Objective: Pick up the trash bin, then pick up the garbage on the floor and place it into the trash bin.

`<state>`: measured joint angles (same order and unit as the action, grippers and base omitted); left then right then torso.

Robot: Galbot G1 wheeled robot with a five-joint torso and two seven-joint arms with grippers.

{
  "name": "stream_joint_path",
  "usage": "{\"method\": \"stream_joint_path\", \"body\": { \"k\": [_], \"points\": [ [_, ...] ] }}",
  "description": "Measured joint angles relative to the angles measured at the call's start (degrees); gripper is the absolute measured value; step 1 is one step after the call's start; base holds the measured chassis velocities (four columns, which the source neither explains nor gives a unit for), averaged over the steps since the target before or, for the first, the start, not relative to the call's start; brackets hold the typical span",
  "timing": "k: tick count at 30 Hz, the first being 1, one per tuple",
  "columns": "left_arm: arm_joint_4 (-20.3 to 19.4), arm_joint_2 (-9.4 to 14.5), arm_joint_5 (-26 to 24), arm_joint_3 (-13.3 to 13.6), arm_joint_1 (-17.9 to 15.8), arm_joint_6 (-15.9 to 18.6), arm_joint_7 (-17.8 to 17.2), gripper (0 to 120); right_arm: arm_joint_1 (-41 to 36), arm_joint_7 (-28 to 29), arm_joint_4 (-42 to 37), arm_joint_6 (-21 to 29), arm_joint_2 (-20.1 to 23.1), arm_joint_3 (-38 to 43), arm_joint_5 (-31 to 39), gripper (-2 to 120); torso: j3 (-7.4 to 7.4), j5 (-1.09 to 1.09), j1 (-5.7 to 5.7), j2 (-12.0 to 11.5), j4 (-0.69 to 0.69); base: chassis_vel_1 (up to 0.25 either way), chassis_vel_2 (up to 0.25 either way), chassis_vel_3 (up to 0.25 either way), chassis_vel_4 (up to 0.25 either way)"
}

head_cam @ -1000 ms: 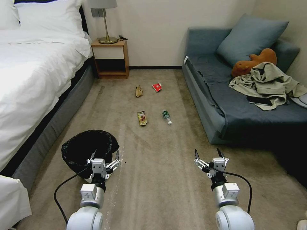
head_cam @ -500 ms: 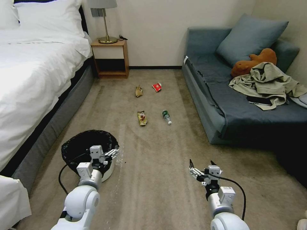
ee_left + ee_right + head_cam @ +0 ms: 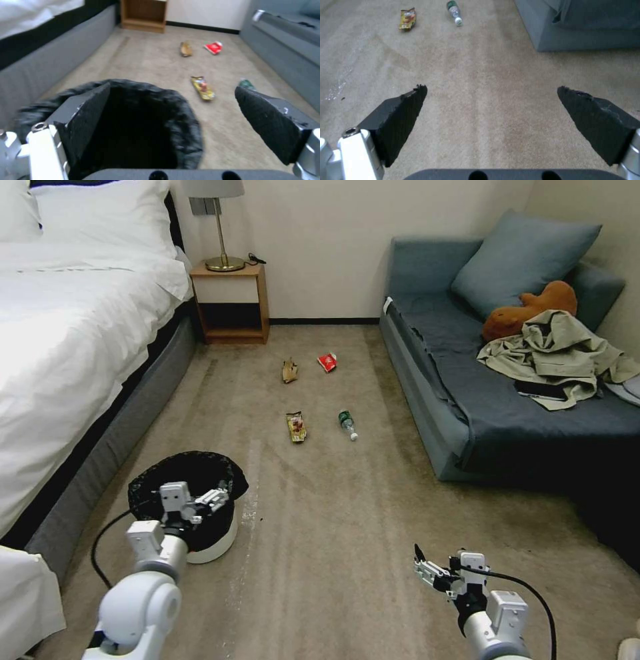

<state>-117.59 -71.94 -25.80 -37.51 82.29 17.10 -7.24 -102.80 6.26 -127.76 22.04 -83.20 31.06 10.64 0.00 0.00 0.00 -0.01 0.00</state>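
We see the trash bin (image 3: 200, 520) standing on the carpet (image 3: 333, 527) near the foot of the bed (image 3: 67, 347), its white wall showing under the wrinkly black liner. Our left gripper (image 3: 200, 500) hangs over the bin's near rim with its jaws released and spread wide. From the left wrist view, one finger (image 3: 88, 117) sits in front of the bin's (image 3: 146, 120) dark mouth while the other finger (image 3: 270, 120) lies outside the liner, over bare carpet, so the rim on that side falls between the jaws. We cannot tell whether either finger touches the liner.

Our right gripper (image 3: 437, 573) is well above open carpet, well apart from the bin, with its jaws also released and nothing between them; the right wrist view shows only carpet between its fingers (image 3: 403, 117).

The garbage lies farther ahead on the floor, well apart from both grippers and between the bed and the sofa (image 3: 467, 400): the snack wrapper (image 3: 296, 427) and the bottle (image 3: 347, 424) side by side in the nearer row, the paper scrap (image 3: 289, 371) and the red-and-white packet (image 3: 327, 361) beyond them, toward the nightstand (image 3: 231, 303).
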Motion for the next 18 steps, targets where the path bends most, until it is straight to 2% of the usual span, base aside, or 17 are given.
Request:
{"method": "stream_joint_path", "body": {
  "k": [1,2,3,5,6,7,8,10,11,13,15,17,18],
  "points": [
    [-0.1,0.3,-0.6,-0.9,0.0,0.5,-0.1,100,0.2,0.0,0.3,-0.2,0.0,-0.1,-0.1,100,0.0,0.0,0.0,0.0,0.0,0.0,0.0,0.0,0.0],
    [-0.1,1.2,-1.8,-3.5,-0.3,2.1,-0.5,100,0.4,0.0,0.9,-0.6,0.1,-0.3,-0.1,100,0.0,0.0,0.0,0.0,0.01,0.0,0.0,0.0,0.0],
    [-0.1,1.2,-1.8,-3.5,-0.3,2.1,-0.5,100,0.4,0.0,0.9,-0.6,0.1,-0.3,-0.1,100,0.0,0.0,0.0,0.0,0.01,0.0,0.0,0.0,0.0],
    [0.3,2.1,-2.9,-5.5,-0.7,3.4,-0.9,100,0.5,0.1,1.3,-0.9,0.2,-0.3,-0.1,100,0.0,0.01,0.0,0.0,0.0,0.0,0.0,0.0,0.0],
    [1.1,3.4,-4.7,-7.8,-1.2,5.4,-1.9,100,0.6,0.2,1.7,-1.4,0.4,-0.4,-0.2,100,0.0,-0.01,0.0,0.0,0.0,0.0,0.0,0.0,0.0],
    [1.5,3.9,-5.4,-8.7,-1.5,6.5,-2.4,100,0.6,0.2,1.9,-1.6,0.5,-0.3,-0.2,100,0.0,-0.01,0.0,0.0,0.0,0.0,0.0,0.0,0.0],
    [1.5,3.9,-5.4,-8.7,-1.5,6.5,-2.4,100,0.6,0.2,1.9,-1.6,0.5,-0.3,-0.2,100,0.0,-0.01,0.0,0.0,0.0,0.0,0.0,0.0,0.0],
    [2.7,5.1,-6.4,-10.5,-2.1,9.3,-3.0,100,0.8,0.3,2.5,-2.0,0.8,-0.1,-0.1,100,0.0,0.0,0.0,0.0,0.0,0.0,0.0,0.0,0.0],
    [2.7,5.1,-6.4,-10.5,-2.1,9.3,-3.0,100,0.8,0.3,2.5,-2.0,0.8,-0.1,-0.1,100,0.0,0.0,0.0,0.0,0.0,0.0,0.0,0.0,0.0],
    [4.0,5.9,-6.8,-11.3,-2.8,11.6,-3.6,100,1.2,0.4,2.9,-2.1,1.0,0.0,0.0,100,0.0,0.0,0.0,0.0,0.0,0.0,0.0,0.0,0.0],
    [4.3,6.2,-6.9,-11.4,-3.0,12.3,-3.9,100,1.3,0.4,3.0,-2.2,1.0,0.0,0.0,100,0.0,-0.01,0.0,0.0,0.01,0.0,0.0,0.0,0.0],
    [6.6,7.2,-7.7,-11.2,-5.0,15.2,-6.3,100,1.8,0.5,3.6,-2.2,1.1,0.0,0.1,100,0.0,0.0,0.0,0.0,0.0,0.0,0.0,0.0,0.0],
    [6.6,7.2,-7.7,-11.2,-5.0,15.2,-6.3,100,1.8,0.5,3.6,-2.2,1.1,0.0,0.1,100,0.0,0.0,0.0,0.0,0.0,0.0,0.0,0.0,0.0]
  ]
}}
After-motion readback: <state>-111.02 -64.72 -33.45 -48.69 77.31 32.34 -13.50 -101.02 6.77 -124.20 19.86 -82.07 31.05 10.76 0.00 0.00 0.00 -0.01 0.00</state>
